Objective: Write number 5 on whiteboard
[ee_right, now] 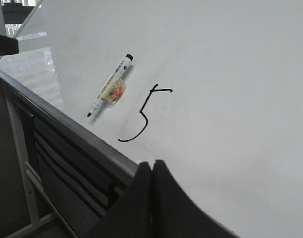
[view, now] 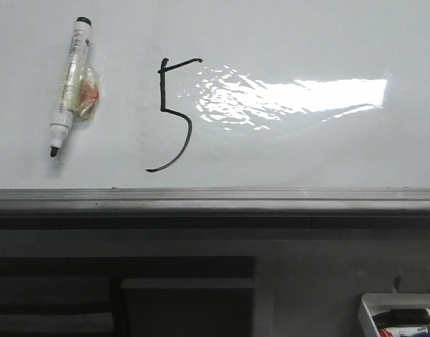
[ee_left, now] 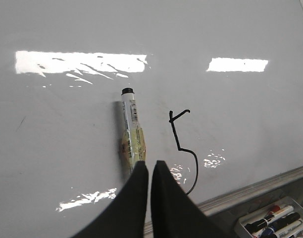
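Observation:
The number 5 (view: 161, 88) is drawn in thin black line on the whiteboard (view: 306, 42), left of a bright glare patch. It also shows in the left wrist view (ee_left: 174, 131) and the right wrist view (ee_right: 147, 99). A white marker (view: 72, 84) with a yellowish wrap lies on the board left of the digit, its bare tip towards the grey rail (view: 215, 200). My left gripper (ee_left: 151, 164) is shut and empty, its tips well clear of the marker (ee_left: 131, 129). My right gripper (ee_right: 152, 163) is shut and empty over the rail, apart from the digit. Neither gripper shows in the front view.
A small white tray (view: 362, 309) with several markers (view: 412, 317) sits below the board at the front right; it also shows in the left wrist view (ee_left: 240, 227). Dark frame bars run under the rail (ee_right: 67, 163).

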Robot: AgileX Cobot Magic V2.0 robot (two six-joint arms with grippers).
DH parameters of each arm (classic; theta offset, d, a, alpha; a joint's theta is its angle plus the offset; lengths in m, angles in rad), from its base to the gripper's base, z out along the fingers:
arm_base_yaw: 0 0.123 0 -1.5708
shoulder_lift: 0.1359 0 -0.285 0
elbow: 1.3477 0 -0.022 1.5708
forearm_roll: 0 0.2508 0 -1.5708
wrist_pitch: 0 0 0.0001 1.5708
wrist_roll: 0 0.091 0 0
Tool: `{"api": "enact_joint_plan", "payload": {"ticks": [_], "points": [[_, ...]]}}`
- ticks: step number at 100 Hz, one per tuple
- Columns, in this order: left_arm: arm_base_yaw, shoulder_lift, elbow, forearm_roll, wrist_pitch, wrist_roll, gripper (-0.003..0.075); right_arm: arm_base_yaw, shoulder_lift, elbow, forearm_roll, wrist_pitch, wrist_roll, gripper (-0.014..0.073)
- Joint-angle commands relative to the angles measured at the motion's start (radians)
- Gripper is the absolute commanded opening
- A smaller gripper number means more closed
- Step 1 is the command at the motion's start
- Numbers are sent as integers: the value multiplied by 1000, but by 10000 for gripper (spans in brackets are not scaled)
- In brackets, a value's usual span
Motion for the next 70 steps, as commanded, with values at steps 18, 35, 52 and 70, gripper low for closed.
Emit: {"api": "enact_joint_plan", "payload": {"ticks": [18, 35, 52, 70], "points": [[-3, 6, -26, 3, -78, -3, -20, -8, 8, -26, 1, -71, -6, -61], [-3, 6, -26, -134, -81, -3, -20, -8, 8, -26, 1, -71, -6, -61], [44, -10, -26, -267, -13, 180, -20, -8, 8, -26, 1, -71, -6, -61], [192, -99, -19, -391, 19, 526, -20, -8, 8, -26, 1, -71, -6, -61]]}}
